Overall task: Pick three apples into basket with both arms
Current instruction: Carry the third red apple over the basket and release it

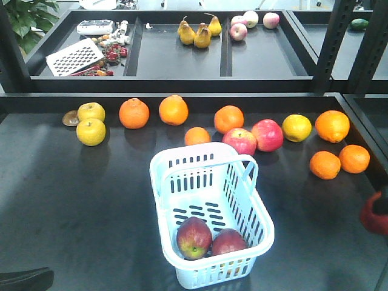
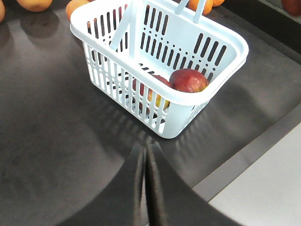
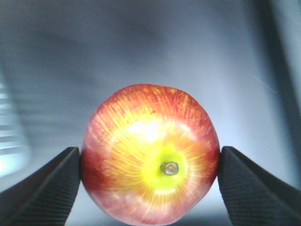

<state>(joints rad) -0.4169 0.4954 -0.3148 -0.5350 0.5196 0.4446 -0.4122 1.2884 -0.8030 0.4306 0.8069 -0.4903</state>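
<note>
Right wrist-mounted view: a third apple [image 3: 149, 153] is pinched between the 2 black ribbed fingers [image 3: 42, 188] of the right gripper [image 3: 149, 188], each pad pressed against one flank of the fruit, with the stem dimple and its yellow-green patch turned toward the lens. Behind the fingers a blurred grey surface is seen. In the exterior front-facing view this gripper is cut off at the right edge, where a dark red shape is glimpsed. The left gripper [image 2: 145, 188] is seen from its own wrist view with both fingers [image 2: 164, 197] pressed together, nothing between them. Ahead of those fingertips, and well apart from them, the basket [image 2: 197, 101] is found standing on the dark table [image 2: 47, 141]. 2 apples [image 1: 194, 237] [image 1: 228, 242] are held inside it, side by side at the near end, touching each other.
</note>
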